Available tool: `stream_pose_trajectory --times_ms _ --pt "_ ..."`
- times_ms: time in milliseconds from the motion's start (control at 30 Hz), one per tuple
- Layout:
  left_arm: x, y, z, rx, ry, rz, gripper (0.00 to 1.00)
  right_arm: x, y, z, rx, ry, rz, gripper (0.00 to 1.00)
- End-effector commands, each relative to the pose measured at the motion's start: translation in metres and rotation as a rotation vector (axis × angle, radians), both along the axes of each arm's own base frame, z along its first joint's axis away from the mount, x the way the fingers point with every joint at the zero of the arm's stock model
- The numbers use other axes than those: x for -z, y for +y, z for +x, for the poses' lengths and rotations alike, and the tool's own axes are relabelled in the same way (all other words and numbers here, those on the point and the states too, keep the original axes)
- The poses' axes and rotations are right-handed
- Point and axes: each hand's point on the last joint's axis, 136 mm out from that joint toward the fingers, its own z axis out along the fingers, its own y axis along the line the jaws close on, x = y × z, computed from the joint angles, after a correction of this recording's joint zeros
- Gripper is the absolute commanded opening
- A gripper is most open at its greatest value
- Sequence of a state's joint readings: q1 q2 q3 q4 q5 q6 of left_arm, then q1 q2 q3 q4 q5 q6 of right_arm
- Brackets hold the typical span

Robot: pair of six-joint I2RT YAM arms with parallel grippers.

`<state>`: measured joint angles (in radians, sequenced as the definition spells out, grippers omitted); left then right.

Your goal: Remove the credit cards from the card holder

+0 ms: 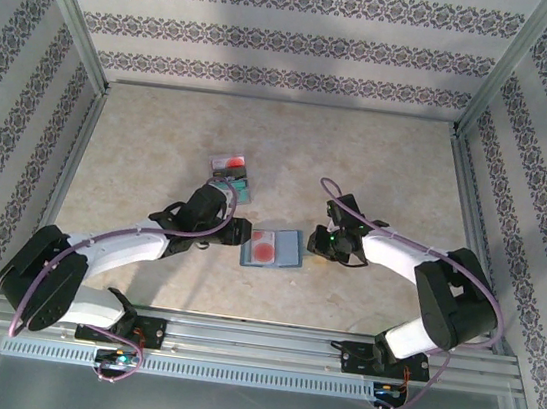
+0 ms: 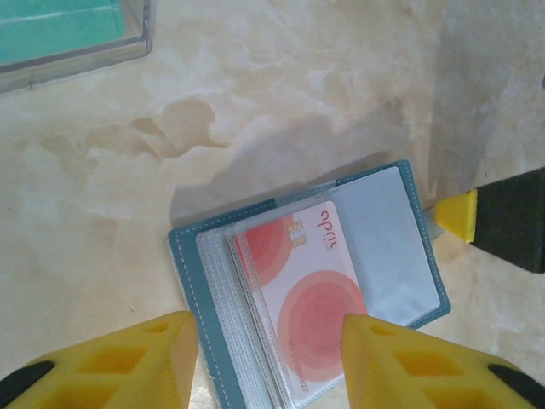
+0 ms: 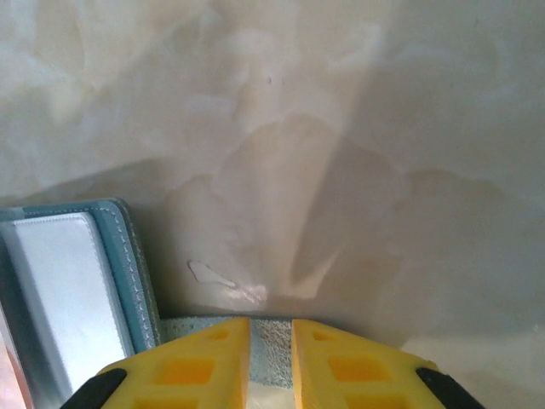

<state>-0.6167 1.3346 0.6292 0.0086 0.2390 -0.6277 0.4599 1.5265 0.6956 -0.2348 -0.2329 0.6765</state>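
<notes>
The card holder [image 1: 289, 253] lies open on the table between both arms, blue-grey with clear pockets [image 2: 387, 247]. A white credit card with red circles [image 2: 311, 298] sits in its left-hand pockets, also seen from above [image 1: 264, 249]. My left gripper [image 2: 268, 362] is open, its yellow fingers [image 2: 128, 362] low on either side of that card, gripping nothing; from above it is at the holder's left edge [image 1: 236, 232]. My right gripper [image 3: 271, 358] has its jaws slightly apart over a textured blue-grey strip [image 3: 272, 336] at the holder's right edge [image 3: 115, 273], by the holder's right side [image 1: 320, 241].
A clear plastic case [image 1: 229, 171] holding a teal card and a reddish card stands behind the left gripper, its corner at the top left of the left wrist view [image 2: 77, 38]. Patterned walls enclose the marble table [image 1: 409, 172]. A metal rail [image 1: 255, 348] runs along the near edge.
</notes>
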Motion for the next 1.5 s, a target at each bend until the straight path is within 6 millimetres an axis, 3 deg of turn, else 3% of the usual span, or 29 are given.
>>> stream_pose_trajectory --times_ms 0,133,333,567,700,833,933,1133,1267,1467 --pt "0.0 -0.011 0.0 0.052 -0.01 0.027 0.43 0.014 -0.004 -0.003 -0.003 0.037 -0.012 0.24" --pt "0.009 -0.028 -0.001 0.097 0.011 0.007 0.35 0.009 -0.002 -0.002 -0.005 0.035 0.004 0.24" --pt "0.029 -0.036 -0.007 0.123 0.068 0.005 0.22 -0.028 0.0 0.001 0.003 -0.038 0.036 0.26" --pt "0.035 -0.044 -0.008 0.161 0.077 -0.019 0.18 -0.075 0.007 0.002 0.016 -0.162 0.095 0.27" --pt "0.037 -0.043 -0.006 0.145 0.075 -0.016 0.18 -0.086 0.025 0.001 0.001 -0.198 0.161 0.29" --pt "0.041 -0.038 -0.006 0.122 0.077 0.002 0.17 -0.086 0.034 0.0 -0.013 -0.196 0.187 0.3" --pt "0.042 -0.027 -0.005 0.069 0.075 0.031 0.19 -0.073 0.06 -0.003 -0.087 -0.148 0.189 0.31" --pt "0.042 -0.024 -0.007 0.067 0.07 0.04 0.21 -0.062 0.085 -0.001 -0.142 -0.124 0.205 0.31" --pt "0.045 -0.034 -0.007 0.081 0.088 0.001 0.21 -0.055 0.091 0.002 -0.152 -0.109 0.21 0.3" --pt "0.048 -0.032 -0.004 0.072 0.089 0.024 0.2 -0.046 0.097 0.001 -0.156 -0.091 0.237 0.29"
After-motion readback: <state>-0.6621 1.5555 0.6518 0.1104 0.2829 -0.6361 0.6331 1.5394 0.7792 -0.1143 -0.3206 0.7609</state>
